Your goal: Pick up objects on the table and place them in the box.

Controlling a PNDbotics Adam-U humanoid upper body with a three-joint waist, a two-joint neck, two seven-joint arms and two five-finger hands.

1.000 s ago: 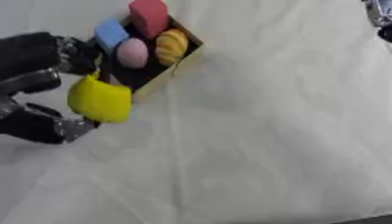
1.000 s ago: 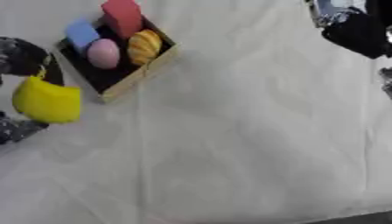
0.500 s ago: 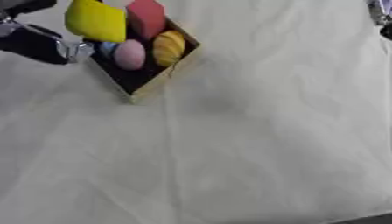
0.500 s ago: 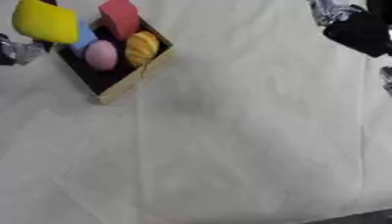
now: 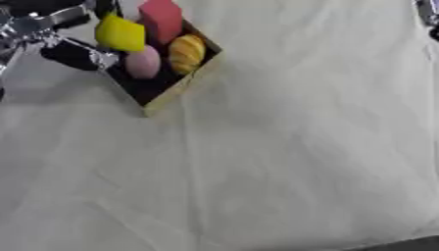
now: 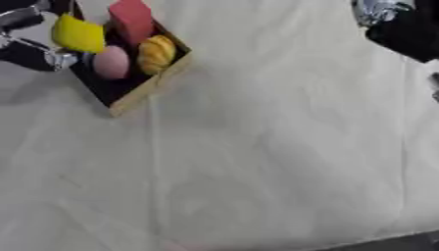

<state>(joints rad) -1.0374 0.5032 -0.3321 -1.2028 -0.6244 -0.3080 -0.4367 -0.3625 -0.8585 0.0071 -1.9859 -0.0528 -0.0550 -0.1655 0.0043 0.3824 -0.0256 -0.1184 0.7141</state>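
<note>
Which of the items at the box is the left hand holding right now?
The yellow block, at the box's left side in the left hand. The red, pink and orange items lie untouched.

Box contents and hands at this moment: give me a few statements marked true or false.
1. The yellow object is over the box, at the left hand. True.
2. A red block is in the box. True.
3. The pink object lies on the cloth outside the box. False: it is inside, beside the orange object.
4. The right hand holds the yellow object. False: it is at the top right corner, far from it.
</note>
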